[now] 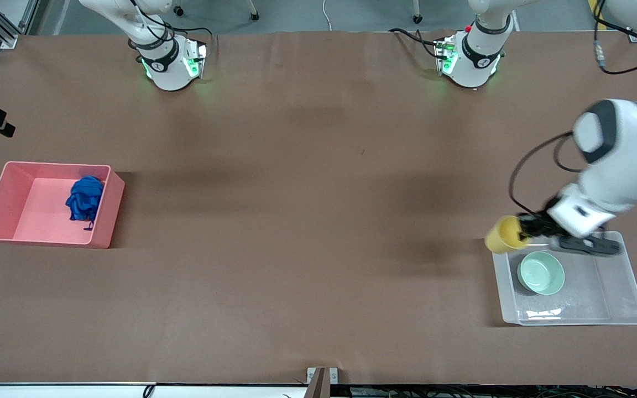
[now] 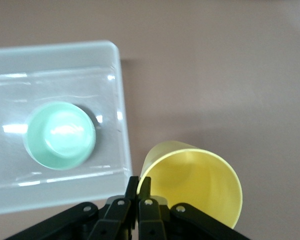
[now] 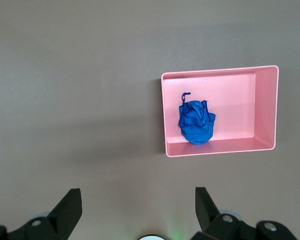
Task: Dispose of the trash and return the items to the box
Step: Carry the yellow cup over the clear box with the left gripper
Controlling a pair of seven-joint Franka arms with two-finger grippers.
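Observation:
My left gripper (image 1: 524, 231) is shut on the rim of the yellow cup (image 1: 502, 234) and holds it in the air over the corner of the clear box (image 1: 622, 287) at the left arm's end of the table. In the left wrist view the fingers (image 2: 139, 187) pinch the cup's wall (image 2: 195, 182). The mint-green bowl (image 1: 541, 272) sits in the box; it also shows in the left wrist view (image 2: 60, 135). The blue wad of trash (image 1: 84, 199) lies in the pink bin (image 1: 20, 190). My right gripper (image 3: 137, 210) is open and empty, high over the table near its base.
The pink bin stands at the right arm's end of the table. The two arm bases (image 1: 166, 61) (image 1: 470, 58) stand along the table's edge farthest from the front camera. Brown tabletop (image 1: 307, 221) lies between the bin and the box.

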